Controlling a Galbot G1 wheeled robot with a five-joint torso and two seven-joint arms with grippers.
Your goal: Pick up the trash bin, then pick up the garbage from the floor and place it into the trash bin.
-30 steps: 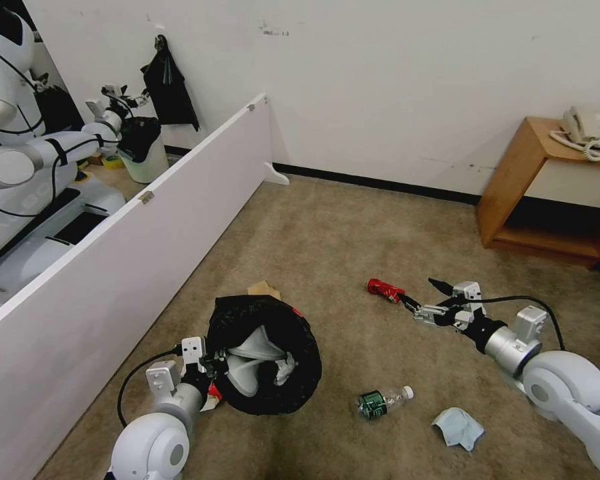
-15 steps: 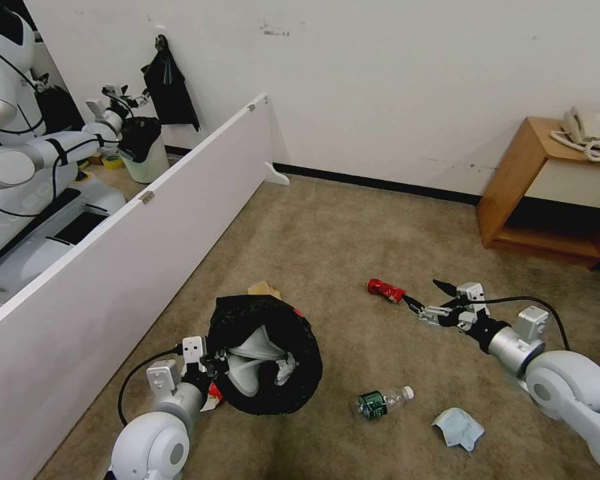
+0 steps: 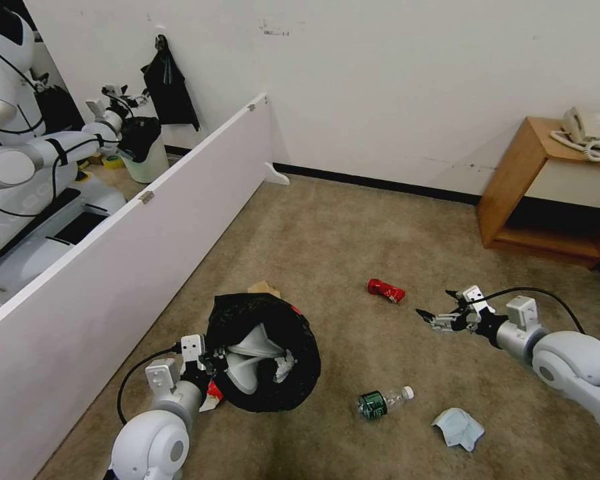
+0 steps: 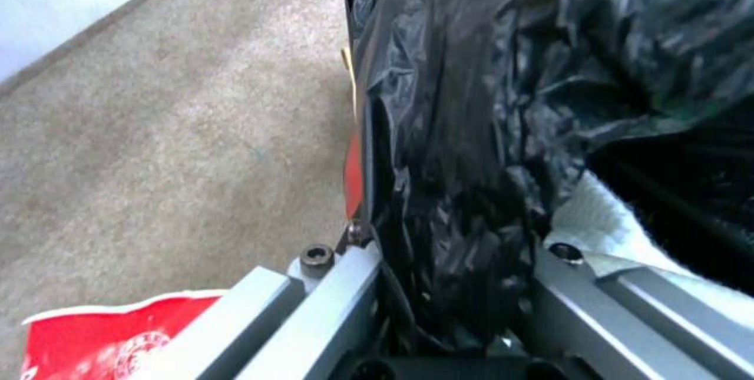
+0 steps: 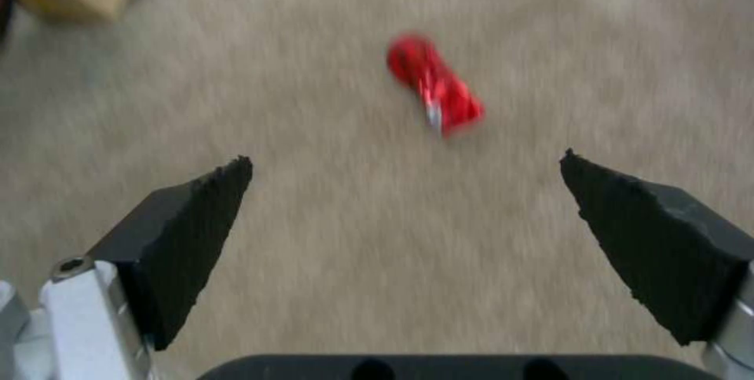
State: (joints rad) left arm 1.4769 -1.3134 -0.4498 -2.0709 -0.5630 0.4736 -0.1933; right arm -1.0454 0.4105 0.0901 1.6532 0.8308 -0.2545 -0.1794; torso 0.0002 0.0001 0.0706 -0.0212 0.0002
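Already gripped by the left pincer (image 3: 215, 363), trash bin (image 3: 267, 353) holds slippers; right pincer (image 3: 440, 313), gaping, empty, faces red can (image 3: 385, 290); bottle (image 3: 383, 402), cloth (image 3: 458, 427) remain.

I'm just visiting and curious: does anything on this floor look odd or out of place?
Yes. Litter lies loose on the carpet: a crushed red can, a bottle on its side and a crumpled blue cloth. The trash bin is tipped, gripped at its rim by the left gripper. The right gripper hovers open near the can.
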